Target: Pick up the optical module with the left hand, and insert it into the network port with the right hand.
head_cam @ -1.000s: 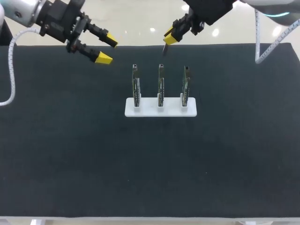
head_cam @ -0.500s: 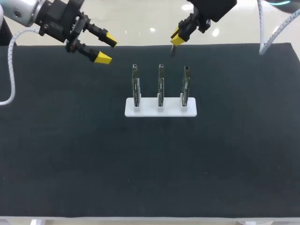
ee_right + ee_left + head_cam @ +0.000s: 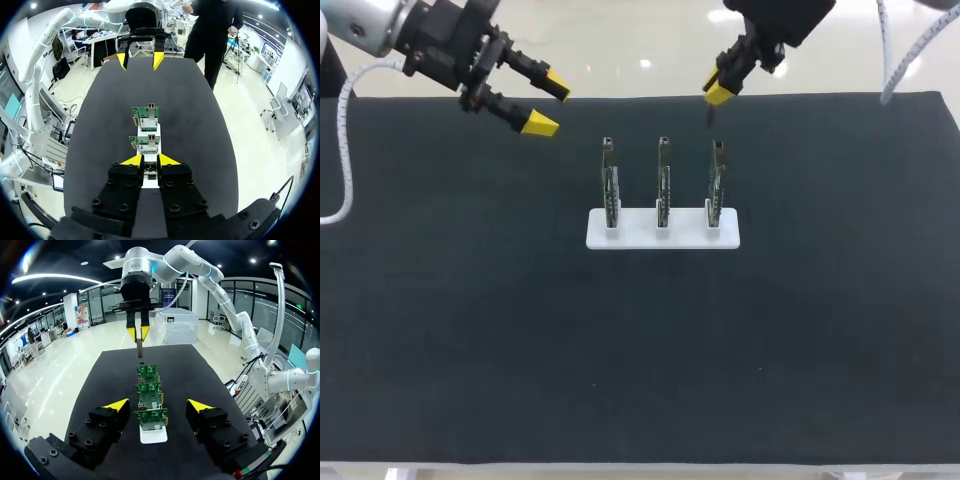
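The insertion step is in hand. The right arm's fingers [image 3: 718, 92] are clamped on the optical module [image 3: 709, 116], a thin dark stick hanging down from the yellow tips. It is held above the bench [image 3: 520, 330], near the top of the right-end board [image 3: 717, 185]. This board is one of three upright circuit boards in a white stand [image 3: 640, 232]. The module touches no board yet. The left arm's fingers [image 3: 542, 124] stand apart and empty, well clear of the row on its left.

Next move, as judged: centre the module over the network port [image 3: 718, 150] at the top of the right-end board, keep it upright, then lower it straight. A sideways offset risks striking the board's edge.
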Robot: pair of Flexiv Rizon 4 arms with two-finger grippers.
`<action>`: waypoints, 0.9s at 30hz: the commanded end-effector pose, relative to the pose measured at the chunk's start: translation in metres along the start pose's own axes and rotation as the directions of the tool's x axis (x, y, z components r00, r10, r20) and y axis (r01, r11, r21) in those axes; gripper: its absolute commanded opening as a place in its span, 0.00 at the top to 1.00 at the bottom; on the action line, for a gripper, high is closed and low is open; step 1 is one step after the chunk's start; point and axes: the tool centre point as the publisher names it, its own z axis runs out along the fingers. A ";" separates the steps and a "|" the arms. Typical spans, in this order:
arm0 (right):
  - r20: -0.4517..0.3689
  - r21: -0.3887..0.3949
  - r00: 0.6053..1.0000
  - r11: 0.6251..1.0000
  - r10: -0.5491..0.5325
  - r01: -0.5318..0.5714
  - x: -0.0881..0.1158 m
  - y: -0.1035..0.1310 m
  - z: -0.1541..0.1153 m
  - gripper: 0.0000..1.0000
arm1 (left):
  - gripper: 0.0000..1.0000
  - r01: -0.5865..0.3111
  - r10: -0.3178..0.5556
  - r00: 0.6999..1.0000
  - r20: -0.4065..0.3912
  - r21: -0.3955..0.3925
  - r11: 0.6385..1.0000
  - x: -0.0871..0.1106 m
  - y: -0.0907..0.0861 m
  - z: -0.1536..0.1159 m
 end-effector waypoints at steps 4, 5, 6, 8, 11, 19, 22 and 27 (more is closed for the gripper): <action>-0.021 -0.030 1.000 0.999 -0.017 0.017 0.003 -0.003 0.003 1.00 | 0.00 0.000 0.000 1.000 -0.003 0.002 1.000 0.000 0.001 0.000; -0.022 -0.032 1.000 0.999 -0.018 0.017 0.004 -0.004 0.004 1.00 | 0.00 0.000 0.000 1.000 -0.003 0.002 1.000 0.000 0.001 0.000; -0.025 -0.040 1.000 0.999 -0.015 0.014 0.005 -0.004 0.005 1.00 | 0.00 0.000 0.000 1.000 -0.003 0.002 1.000 0.000 0.001 0.000; -0.029 -0.043 0.999 0.999 -0.015 0.014 0.007 -0.004 0.007 1.00 | 0.00 0.000 0.000 1.000 -0.003 0.002 1.000 0.000 0.001 0.000; -0.037 -0.045 0.999 0.999 -0.014 0.012 0.009 -0.005 0.009 1.00 | 0.00 0.000 0.000 1.000 -0.003 0.002 1.000 0.000 0.001 0.000; -0.046 -0.053 0.999 0.999 -0.016 0.014 0.014 -0.005 0.011 1.00 | 0.00 0.000 0.000 1.000 -0.003 0.002 1.000 0.000 0.001 0.000; -0.050 -0.051 0.999 0.999 -0.020 0.017 0.015 -0.005 0.011 1.00 | 0.00 0.000 0.000 1.000 -0.003 0.002 1.000 0.000 0.001 0.000; -0.056 -0.046 0.998 0.999 -0.026 0.023 0.017 -0.005 0.012 1.00 | 0.00 0.000 0.000 1.000 -0.003 0.002 1.000 0.000 0.001 0.000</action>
